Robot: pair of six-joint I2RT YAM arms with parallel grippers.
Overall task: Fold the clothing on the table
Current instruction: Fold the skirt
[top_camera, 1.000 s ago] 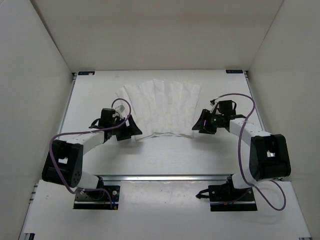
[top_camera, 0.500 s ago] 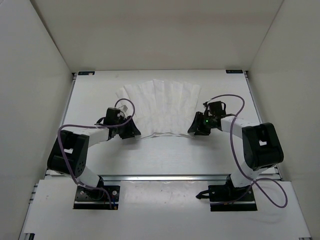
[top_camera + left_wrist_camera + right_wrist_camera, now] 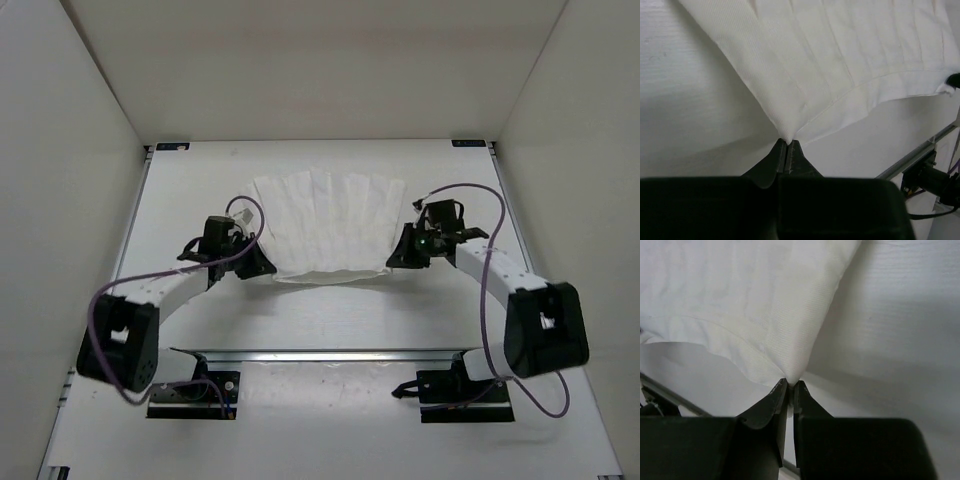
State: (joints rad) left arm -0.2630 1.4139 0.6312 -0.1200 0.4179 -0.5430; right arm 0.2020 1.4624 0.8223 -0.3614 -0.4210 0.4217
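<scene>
The clothing point(image 3: 325, 225) lies spread flat on the counter point(image 3: 330, 330), a little beyond the middle, between the two arms, with its pleat creases running away from them. The left tool point(image 3: 786, 143) is closed tight on the near left corner of the cloth, and the right tool point(image 3: 790, 384) is closed on the near right corner. Each pinches only the very tip, so the fabric draws up into a small peak at the jaws. From overhead I can't quite tell whether those corners are already off the surface or just tented. To my eye this is the start of the first fold. It would go best if both corners rise together and level, with just enough pull between them that the near edge stays straight and doesn't sag. Then they should travel over toward the far hem and come down square on it before either tool lets go. With so little cloth in each pinch, a quick tug looks likely to slip a corner free.
</scene>
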